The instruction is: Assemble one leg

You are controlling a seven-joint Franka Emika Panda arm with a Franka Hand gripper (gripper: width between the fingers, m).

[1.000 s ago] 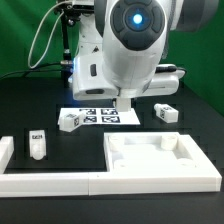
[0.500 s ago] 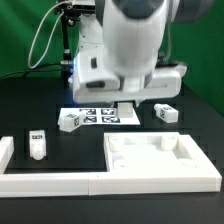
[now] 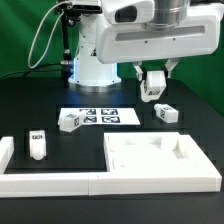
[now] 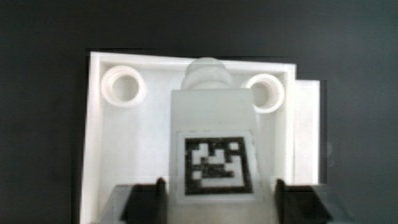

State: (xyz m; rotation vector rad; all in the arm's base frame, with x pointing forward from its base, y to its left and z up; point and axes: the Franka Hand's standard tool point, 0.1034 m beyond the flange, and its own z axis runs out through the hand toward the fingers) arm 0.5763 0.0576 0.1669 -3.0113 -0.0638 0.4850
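The end effector [image 3: 152, 80] is clamping, jaws closed, a small white plastic post-shaped leg [image 4: 214, 150] aloft. The large flat white slab [image 4: 107, 140] is lying beneath it; insertion appears pending.

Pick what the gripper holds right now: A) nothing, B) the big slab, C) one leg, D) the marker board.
C: the gripper is shut on a leg, which hangs clear of the table in the exterior view.
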